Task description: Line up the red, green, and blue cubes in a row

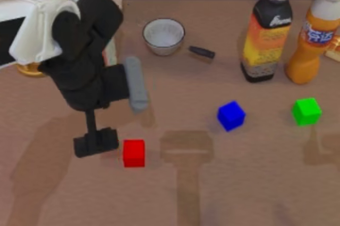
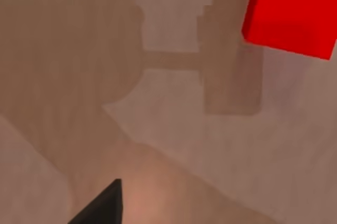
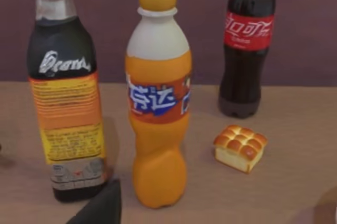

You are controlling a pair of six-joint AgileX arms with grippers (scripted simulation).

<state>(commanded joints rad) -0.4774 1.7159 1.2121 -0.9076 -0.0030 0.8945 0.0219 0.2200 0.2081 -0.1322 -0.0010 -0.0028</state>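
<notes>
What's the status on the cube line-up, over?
Left gripper low, beside small glossy red cube, not holding it. Right arm out of top view. Glossy blue cube and green cube apart at right, not yet in line. Nothing between the cubes.

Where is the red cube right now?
In the top view the red cube sits on the table's left half, just right of the left claw, far from the blue cube.

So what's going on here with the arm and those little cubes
The left end effector is low over the table just left of the red cube, holding nothing. The blue cube and green cube sit apart farther right, so the three aren't in a tidy row yet. The right arm is out of the top view.
</notes>
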